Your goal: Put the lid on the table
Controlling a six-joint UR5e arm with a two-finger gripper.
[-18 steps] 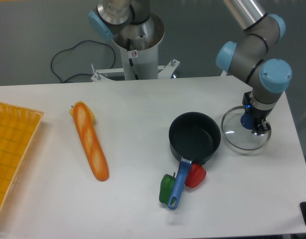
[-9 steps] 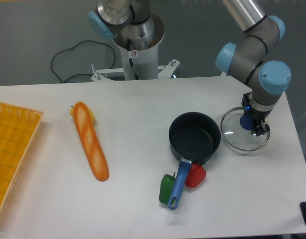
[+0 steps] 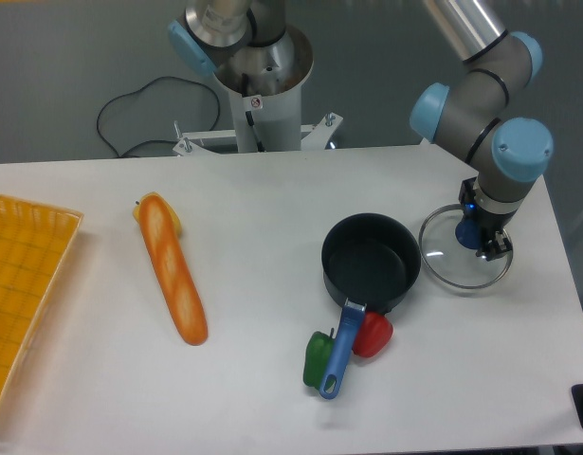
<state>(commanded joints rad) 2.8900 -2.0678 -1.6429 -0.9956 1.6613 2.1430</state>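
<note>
The lid [image 3: 450,259], a clear glass disc with a thin metal rim and a blue knob [image 3: 468,230], sits low at the right side of the white table [image 3: 272,199], just right of the black pot [image 3: 370,261]. My gripper [image 3: 482,239] comes down from above and is shut on the lid's knob. I cannot tell whether the lid's rim rests on the table or hangs just above it. The lid's left edge lies close to the pot's rim.
The pot's blue handle [image 3: 339,353] points toward the front edge, with a green pepper [image 3: 317,357] and a red pepper [image 3: 373,334] on either side. A baguette [image 3: 173,270] lies left of centre. A yellow-orange tray [image 3: 16,284] is at the far left. The robot base [image 3: 258,95] stands behind the table.
The gripper and the lid have shifted very slightly to the left and toward the front edge. Everything else stays where it was.
</note>
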